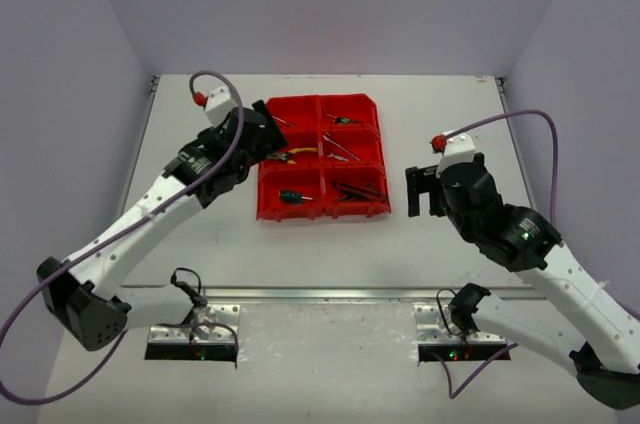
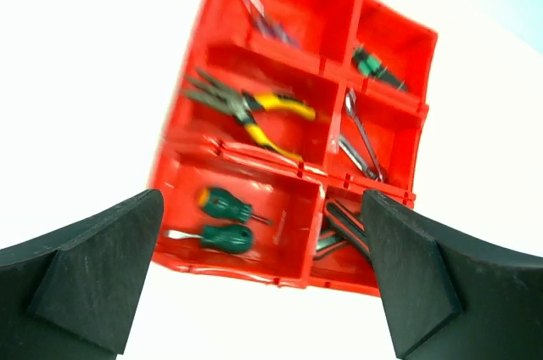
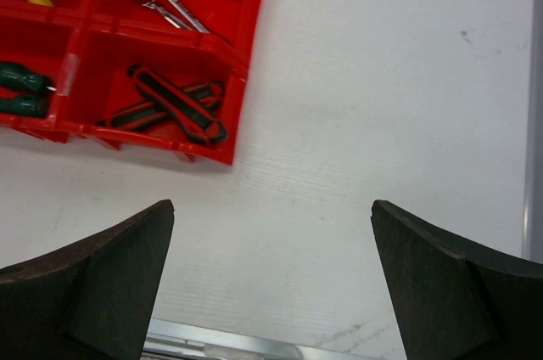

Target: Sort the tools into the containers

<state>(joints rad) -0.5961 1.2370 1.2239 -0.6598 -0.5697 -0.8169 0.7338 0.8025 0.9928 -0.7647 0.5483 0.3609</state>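
The red containers (image 1: 300, 212) stand mid-table as a block of six compartments. In the left wrist view they hold yellow/black pliers (image 2: 263, 114), two green screwdrivers (image 2: 222, 220), silver wrenches (image 2: 361, 143), a green/black screwdriver (image 2: 377, 70), red/black utility knives and a thin silver tool (image 2: 254, 8). My left gripper (image 2: 261, 199) hovers open over the block's left side (image 1: 268, 139), with nothing between its fingers. My right gripper (image 1: 424, 192) is open and empty above bare table just right of the block (image 3: 271, 205). The red/black utility knives lie in the corner compartment nearest it.
A metal rail (image 1: 330, 294) runs along the near table edge, also visible as a rail (image 3: 254, 347) below the right fingers. White walls close in the table on three sides. Purple cables loop from both wrists.
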